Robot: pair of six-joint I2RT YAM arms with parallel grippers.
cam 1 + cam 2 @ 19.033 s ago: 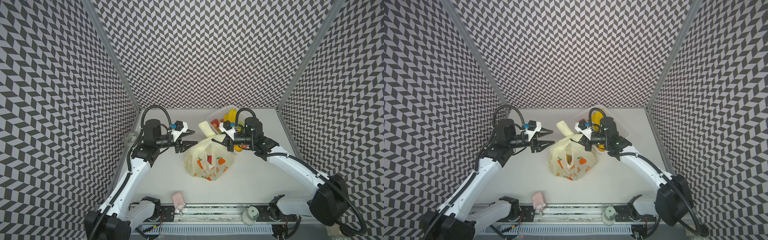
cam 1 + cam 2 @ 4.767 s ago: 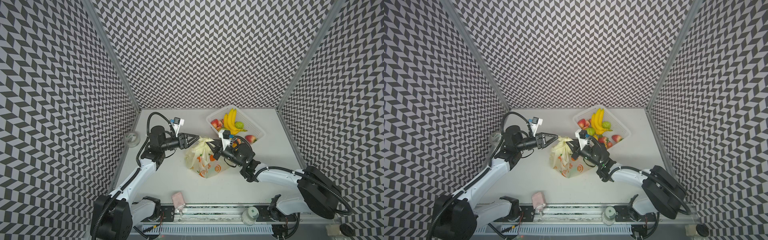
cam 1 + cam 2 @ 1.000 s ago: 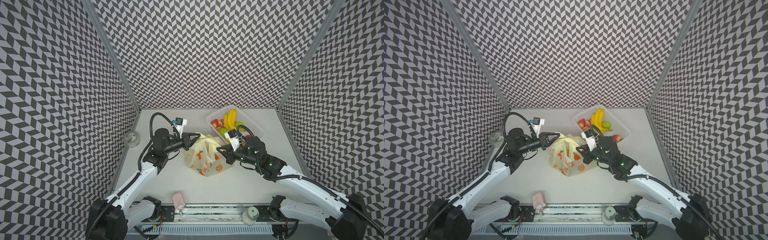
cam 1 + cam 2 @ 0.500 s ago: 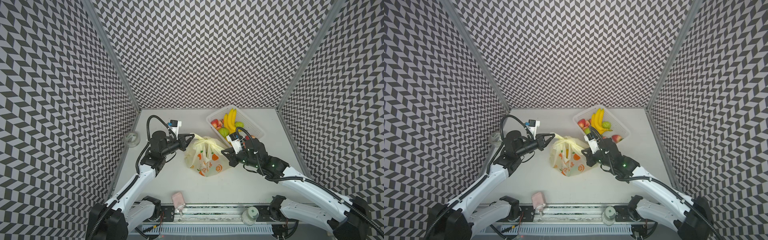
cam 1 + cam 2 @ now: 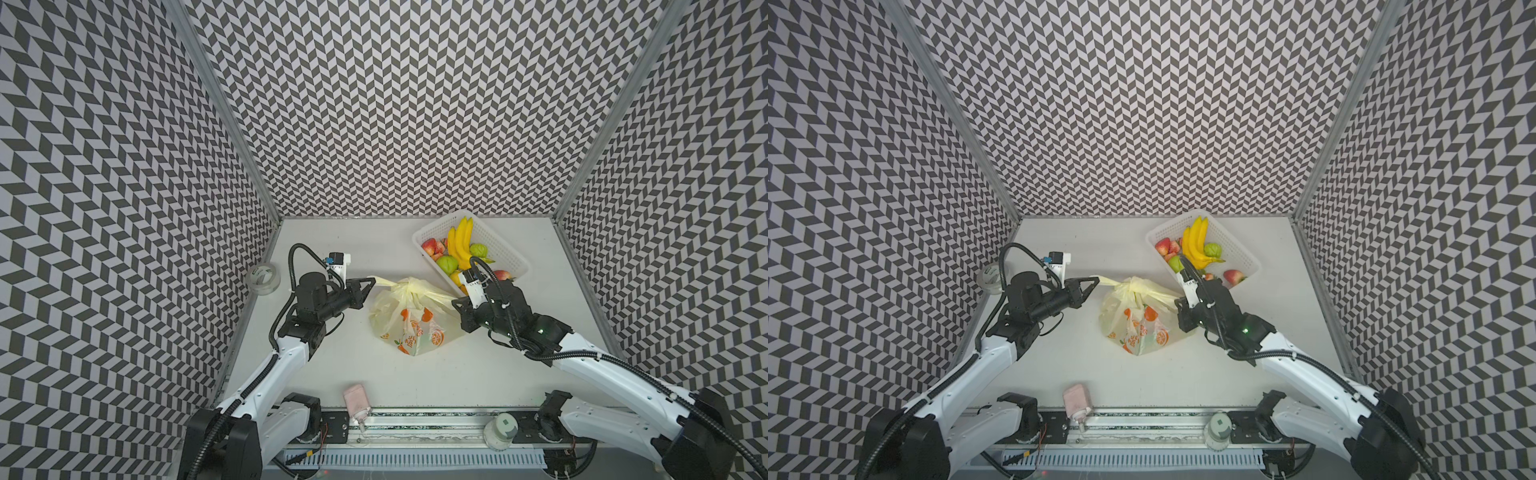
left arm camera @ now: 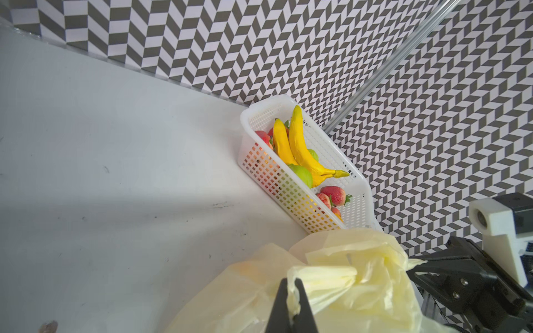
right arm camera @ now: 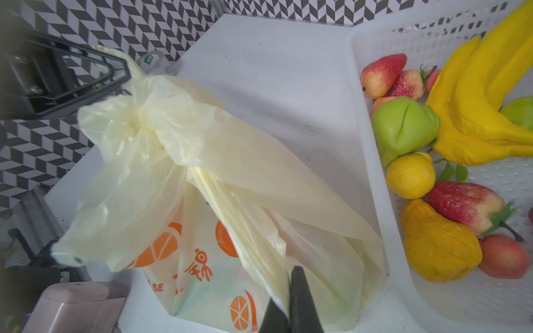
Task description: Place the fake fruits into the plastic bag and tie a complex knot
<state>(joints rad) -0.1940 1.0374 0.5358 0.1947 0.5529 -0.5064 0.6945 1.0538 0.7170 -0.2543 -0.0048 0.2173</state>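
The plastic bag [image 7: 259, 178] blurs its contents, and wrist views crop the left gripper [image 6: 291, 285] and right gripper [image 7: 284, 285] to 2 fingertips each.

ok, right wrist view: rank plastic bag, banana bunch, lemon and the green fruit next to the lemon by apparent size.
1. plastic bag, also closest to the camera
2. banana bunch, partly cropped by the frame
3. green fruit
4. lemon

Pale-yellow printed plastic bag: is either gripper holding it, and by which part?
Both: left gripper and right gripper each pinch one handle strip of the pale-yellow plastic bag, beyond its knot.
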